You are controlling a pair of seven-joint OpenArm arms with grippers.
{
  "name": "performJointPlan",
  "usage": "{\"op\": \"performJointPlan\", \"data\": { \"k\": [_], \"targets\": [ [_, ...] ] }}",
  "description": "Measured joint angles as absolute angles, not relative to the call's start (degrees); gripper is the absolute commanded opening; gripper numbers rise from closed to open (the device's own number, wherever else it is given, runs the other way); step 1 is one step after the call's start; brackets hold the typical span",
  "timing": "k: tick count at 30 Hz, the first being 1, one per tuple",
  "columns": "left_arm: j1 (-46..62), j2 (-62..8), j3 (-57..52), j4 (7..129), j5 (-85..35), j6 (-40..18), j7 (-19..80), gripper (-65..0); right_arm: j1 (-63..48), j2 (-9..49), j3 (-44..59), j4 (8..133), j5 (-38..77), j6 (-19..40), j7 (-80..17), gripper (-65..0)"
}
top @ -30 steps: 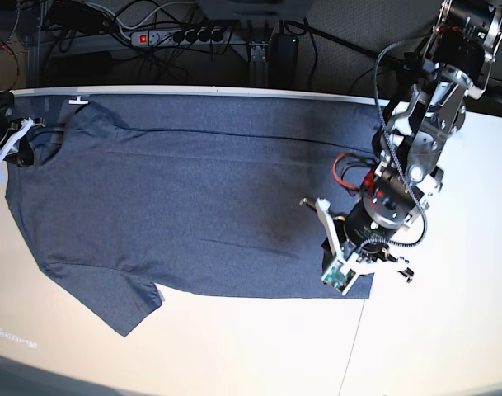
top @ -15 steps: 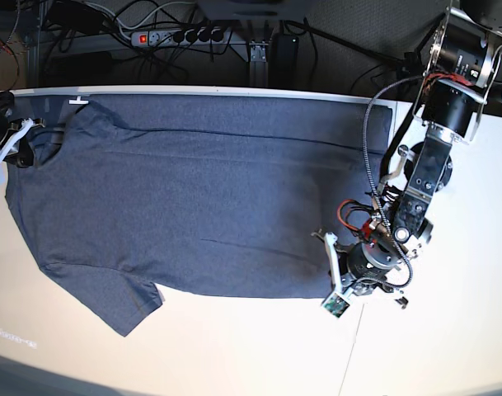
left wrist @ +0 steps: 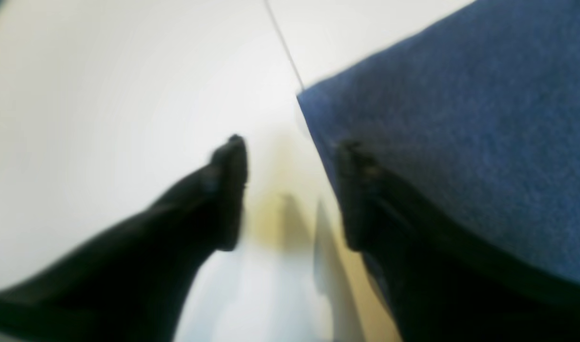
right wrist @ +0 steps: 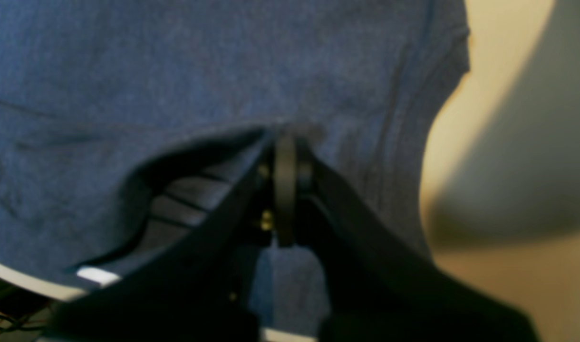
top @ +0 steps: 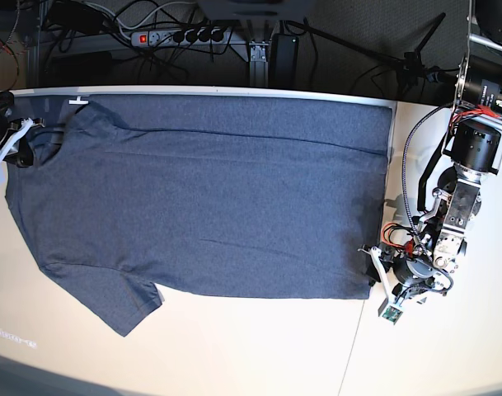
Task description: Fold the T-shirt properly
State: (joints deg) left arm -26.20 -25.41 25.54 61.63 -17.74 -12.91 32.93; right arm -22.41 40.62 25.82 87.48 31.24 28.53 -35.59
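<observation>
The blue-grey T-shirt (top: 209, 198) lies spread flat and plain side up on the white table (top: 259, 346), hem to the right and one sleeve at the lower left. My left gripper (top: 374, 279) stands open at the hem's lower right corner. In the left wrist view the left gripper (left wrist: 292, 147) has one finger over bare table and the other at the edge of the T-shirt (left wrist: 461, 118), with nothing between them. My right gripper (top: 21, 142) is at the far left, by the collar. Seen from the right wrist, the right gripper (right wrist: 285, 142) is shut, empty, above the T-shirt (right wrist: 176, 61).
A power strip (top: 180, 35) and loose cables lie behind the table's far edge. A thin seam (top: 354, 346) runs across the tabletop near the left gripper. A small white tag (top: 77, 101) sits at the far left edge.
The left gripper has moved down and right to the corner of the hem, opening, without moving the cloth. The hem still lies straight. The right gripper has not moved.
</observation>
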Motion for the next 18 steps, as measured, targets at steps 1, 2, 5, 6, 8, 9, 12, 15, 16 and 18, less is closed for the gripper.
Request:
{"op": "performJointPlan", "data": {
  "k": [1,2,5,6,8,9,12,15,16,18],
  "targets": [
    [-26.39,-25.43,25.54,60.73,-18.81,-12.91,33.15,-25.9,-22.41,40.62,25.82,87.48,31.27,28.53,-35.62,-65.0],
    [-26.61,-25.43,25.54,59.90,-19.73,-12.91,33.34,-25.6,-22.41,40.60,25.82,87.48,31.27,28.53,-35.62,-65.0],
    [-27.81,-25.43,25.54,58.48,-23.75,-12.88,34.54,-25.6,-22.41,40.60,25.82,87.48,31.27,28.53,-35.62,-65.0],
    [-28.03,-25.41,25.43,58.41,-25.02,-12.91,34.94,-25.6,-22.41,40.60,25.82,87.48,31.29,28.53,-35.59,-65.0],
    [-28.14,-25.23,24.32,58.41,-28.08,-12.88,36.58,-25.6,-22.41,40.62,25.82,87.48,31.27,28.53,-35.62,-65.0],
    [-28.10,-25.19,23.44,58.41,-30.02,-12.93,37.76,-25.6,-22.41,40.60,25.82,87.48,31.27,28.53,-35.62,-65.0],
    [-27.99,-24.77,18.96,57.67,-35.99,-14.37,40.99,-25.6,-22.41,40.62,25.82,87.48,31.27,28.53,-35.62,-65.0],
    [-28.14,-24.27,14.22,55.70,-40.12,-16.49,41.85,-25.6,-22.41,40.62,25.82,87.48,31.27,28.53,-35.62,-65.0],
    [-28.14,-24.23,12.86,54.74,-41.89,-17.43,41.85,-25.6,-22.41,40.62,25.82,87.48,31.27,28.53,-35.64,-65.0],
    [-28.12,-24.25,11.03,52.95,-45.19,-18.94,42.44,-25.6,-22.41,40.62,25.82,87.48,31.24,28.53,-35.66,-65.0]
  ]
}}
